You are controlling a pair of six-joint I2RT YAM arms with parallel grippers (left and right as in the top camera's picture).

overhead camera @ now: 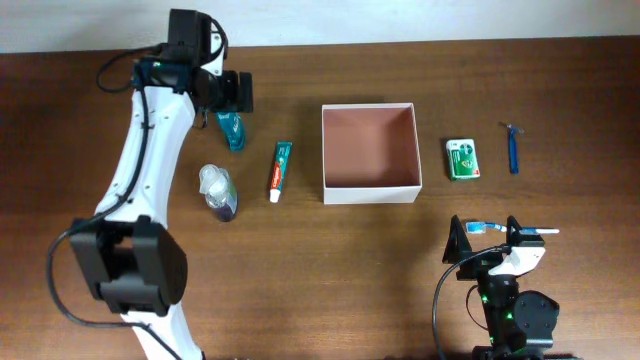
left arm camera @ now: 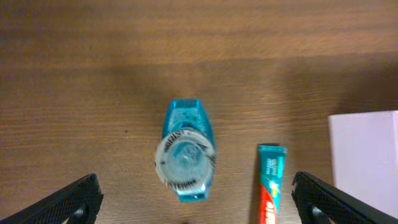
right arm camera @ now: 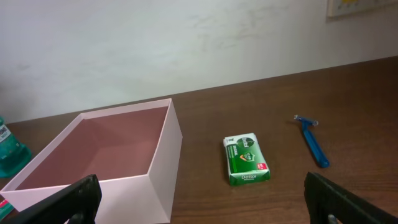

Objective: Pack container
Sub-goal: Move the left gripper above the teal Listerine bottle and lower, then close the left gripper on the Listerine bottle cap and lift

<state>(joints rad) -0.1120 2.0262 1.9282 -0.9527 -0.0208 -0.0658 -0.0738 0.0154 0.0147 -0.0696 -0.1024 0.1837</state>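
Cropped, covered and unreadable.
At upper left of the overhead view, teal bottle (overhead camera: pixel 231 130) half covered by the left gripper (overhead camera: pixel 232 95); cropped to a sliver by the left edge of the right wrist view. In the left wrist view, toothpaste tube (left arm camera: pixel 270 183) cut by the bottom edge, container (left arm camera: pixel 365 162) cut by the right edge to one pale corner. Cap print on the bottle blurred, unreadable. Lettering on the green packet (overhead camera: pixel 462 159) too small overhead. Contents of the clear pouch (overhead camera: pixel 217 190) unclear.
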